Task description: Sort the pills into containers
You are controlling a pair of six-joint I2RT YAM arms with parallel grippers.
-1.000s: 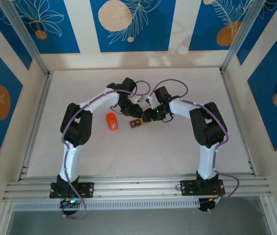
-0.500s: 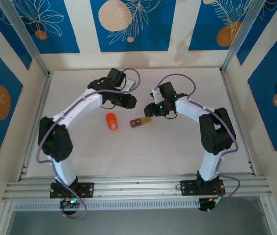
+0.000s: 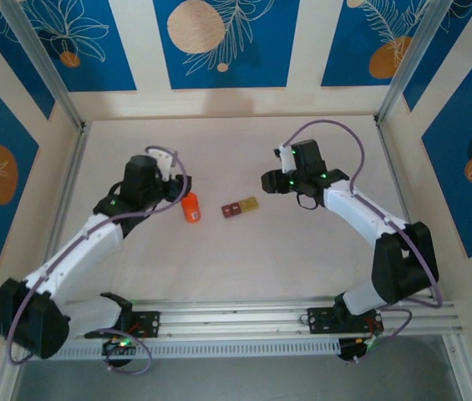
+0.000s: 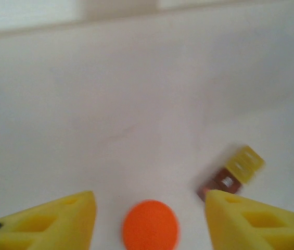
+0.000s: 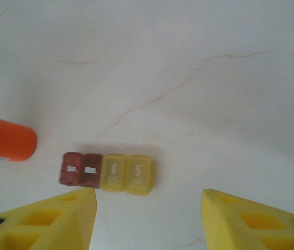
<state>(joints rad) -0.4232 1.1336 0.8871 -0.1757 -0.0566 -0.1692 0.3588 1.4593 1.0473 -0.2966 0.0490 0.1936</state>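
Left pincer [image 4: 149, 200] and right pincer [image 5: 148, 200] both spread apart, empty. Containers [image 5: 107, 171] sit mid-desk [image 3: 302, 251] between them, right of orange bottle [image 3: 190, 208]. Brown and yellow cells, contents can't tell.

Lab test cell: aluminium rail framing [image 3: 236, 322], blue leaf-print wall panels [image 3: 219, 42] enclosing white table [image 3: 236, 259].

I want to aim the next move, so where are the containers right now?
In the top view the containers sit near the middle of the table, just right of the orange bottle and apart from it.
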